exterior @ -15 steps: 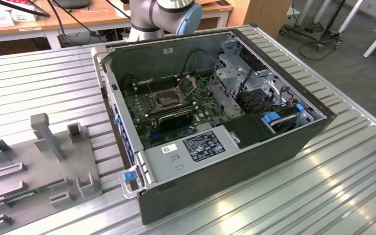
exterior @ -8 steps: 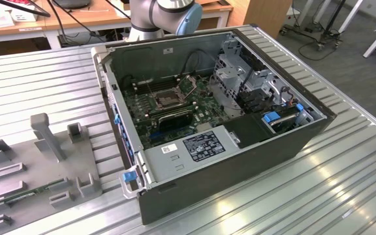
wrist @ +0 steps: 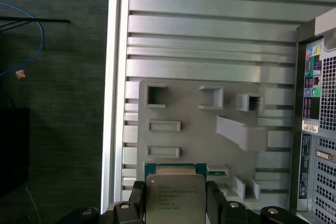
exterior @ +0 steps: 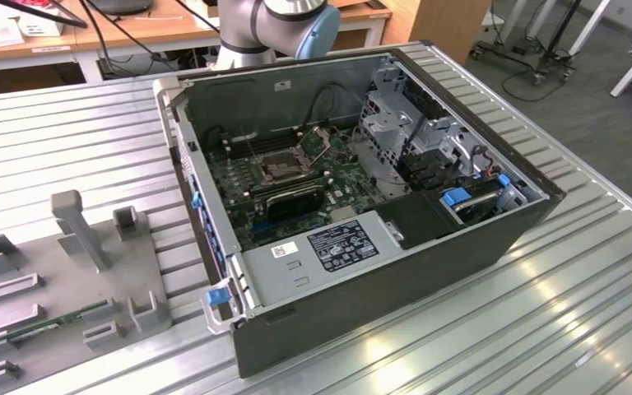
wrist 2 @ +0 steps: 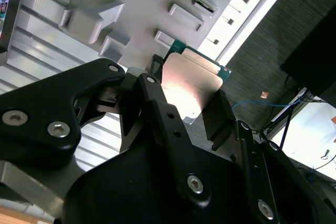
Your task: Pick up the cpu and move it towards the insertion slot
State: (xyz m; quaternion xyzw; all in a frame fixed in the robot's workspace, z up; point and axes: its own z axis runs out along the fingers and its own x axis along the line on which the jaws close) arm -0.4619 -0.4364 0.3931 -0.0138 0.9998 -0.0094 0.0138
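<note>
Ribbed metal table (exterior: 75, 140) w/ grey tray (exterior: 30, 321) beside open PC case (exterior: 404, 271). Gripper (wrist: 176, 203) clamped on cpu (wrist: 175, 195) by two opposite edges in both wrist views, silvery top showing, prob. above tray's end. Slot (exterior: 277, 169) on green board (exterior: 344, 197) inside case, well apart from tray.

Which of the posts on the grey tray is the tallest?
The lone tall post near the middle of the tray; it rises well above the short holders around it.
</note>
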